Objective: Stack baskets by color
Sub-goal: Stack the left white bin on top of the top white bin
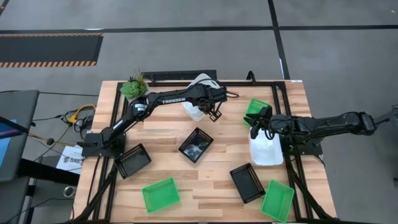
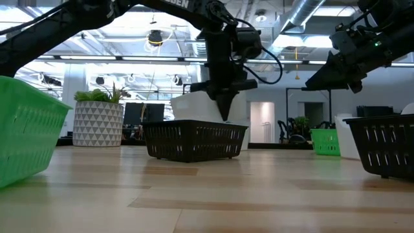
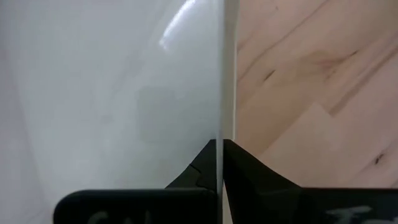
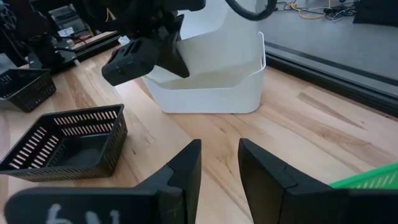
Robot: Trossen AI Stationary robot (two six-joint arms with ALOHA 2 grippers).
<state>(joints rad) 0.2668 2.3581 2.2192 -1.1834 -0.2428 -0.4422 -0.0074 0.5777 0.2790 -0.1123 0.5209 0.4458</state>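
Left gripper (image 3: pixel 219 163) pinches white basket (image 3: pixel 112 93) wall (unclear from overhead).

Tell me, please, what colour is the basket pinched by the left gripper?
White, best seen in the right wrist view.

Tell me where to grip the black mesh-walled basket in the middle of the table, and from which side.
Grip the black mesh-walled basket by one thin upright wall, coming from straight above, one finger inside and one outside. It sits flat with its open top up, clear of neighbours, so probably any wall works.
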